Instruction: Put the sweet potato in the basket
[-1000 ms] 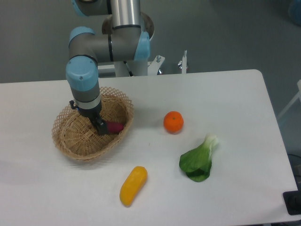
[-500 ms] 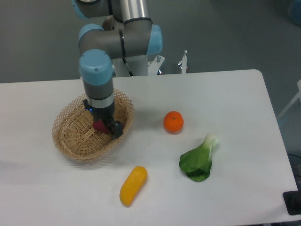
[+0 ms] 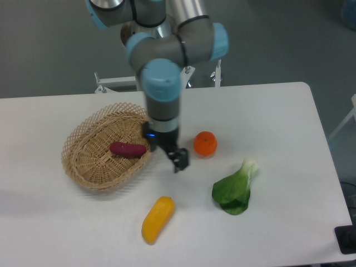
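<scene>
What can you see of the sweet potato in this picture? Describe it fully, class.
The sweet potato is a small, reddish-purple tuber with tapered ends and smooth-looking skin. It lies on its side, roughly level across the picture, on the woven floor of the basket, toward the right half. Nothing grips it; the claw is outside the basket, over the table.

Tool [image 3: 179,162] now out of the basket [image 3: 89,175], rightward over the table; sweet potato [image 3: 128,148] released inside.

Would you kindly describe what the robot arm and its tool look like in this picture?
The arm is built of silver-grey cylindrical links with light blue caps at the joints. Below the wrist sits a black collar with a small blue light, and the tool is a compact black two-finger unit. No loose cables or readable markings show.
</scene>
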